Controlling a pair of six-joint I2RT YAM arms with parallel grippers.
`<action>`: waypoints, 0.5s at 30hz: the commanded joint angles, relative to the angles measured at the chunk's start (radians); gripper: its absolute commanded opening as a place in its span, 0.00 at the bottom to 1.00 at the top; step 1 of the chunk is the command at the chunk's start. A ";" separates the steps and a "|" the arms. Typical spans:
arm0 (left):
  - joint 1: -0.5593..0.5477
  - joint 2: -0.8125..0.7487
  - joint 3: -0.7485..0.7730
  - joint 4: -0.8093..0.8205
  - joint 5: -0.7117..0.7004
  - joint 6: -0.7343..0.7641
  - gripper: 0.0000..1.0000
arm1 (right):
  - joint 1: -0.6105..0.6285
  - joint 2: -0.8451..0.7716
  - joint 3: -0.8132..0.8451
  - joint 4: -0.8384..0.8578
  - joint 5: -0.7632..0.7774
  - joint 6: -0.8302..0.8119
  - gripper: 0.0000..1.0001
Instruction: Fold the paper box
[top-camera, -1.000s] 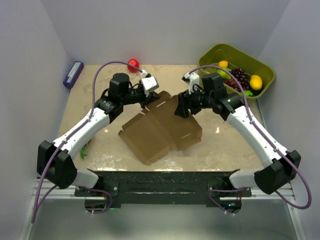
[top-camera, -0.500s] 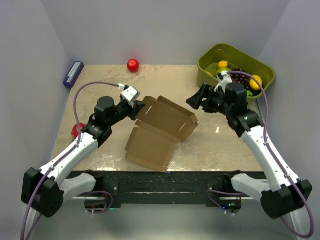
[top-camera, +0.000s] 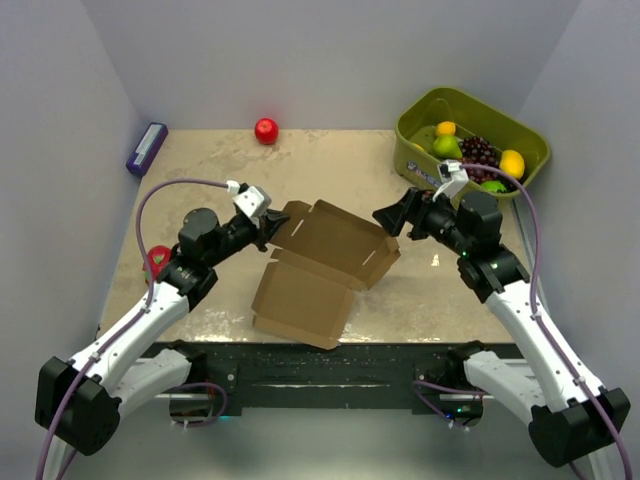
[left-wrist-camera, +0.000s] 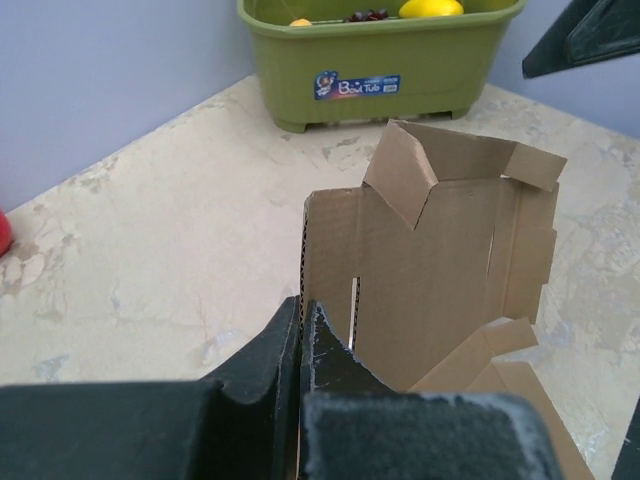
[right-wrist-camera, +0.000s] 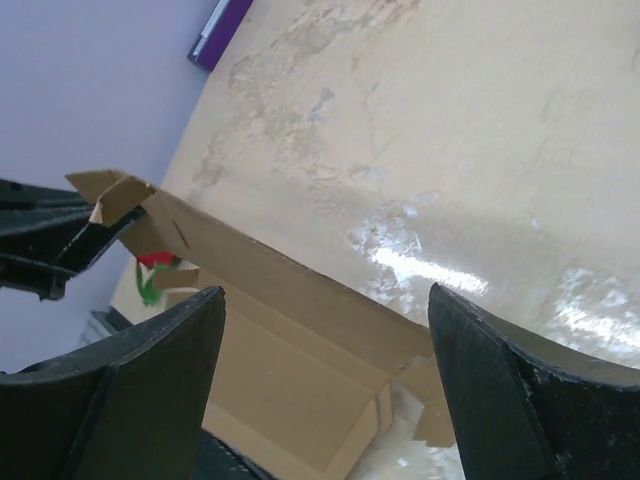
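The left gripper's fingers (left-wrist-camera: 262, 350) are pressed together on the plain brown, thin die-cut cardboard paper box (top-camera: 315, 265), with its corrugated left edge pinched between them. The left gripper (top-camera: 268, 228) sits at the box's far-left corner. The right gripper (top-camera: 392, 218) has its black fingers (right-wrist-camera: 150, 370) spread wide and holds nothing. It is just beside the box's right corner, and a raised wall of the box runs across the gap beyond the tips. I cannot tell whether either tip touches that wall.

The paper box is held up over the middle of the beige marbled tabletop (top-camera: 200, 170), between the two arms. Its far half is tilted up with side walls and flaps partly folded, while its near half hangs slanting down toward the arm bases.

An olive-green rectangular plastic bin (top-camera: 495, 112) stands at the far-right corner, well apart from the box. It holds a yellow lemon (top-camera: 512, 163), a bunch of dark purple grapes (top-camera: 479, 152), a green fruit (top-camera: 447, 147) and a small orange-yellow fruit (top-camera: 446, 128). A blue label (left-wrist-camera: 357, 85) is stuck on its side.

A red round ball (top-camera: 266, 130) rests at the far edge, and a flat purple block (top-camera: 147, 148) lies at the far-left corner.
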 joint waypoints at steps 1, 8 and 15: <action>0.001 -0.006 0.039 -0.029 0.026 0.002 0.00 | 0.000 -0.062 -0.012 0.016 -0.006 -0.235 0.88; 0.003 -0.006 0.048 -0.046 0.150 0.036 0.00 | 0.000 -0.025 -0.046 0.029 -0.203 -0.373 0.86; 0.003 0.003 0.060 -0.077 0.218 0.055 0.00 | 0.047 0.027 -0.066 0.079 -0.249 -0.393 0.82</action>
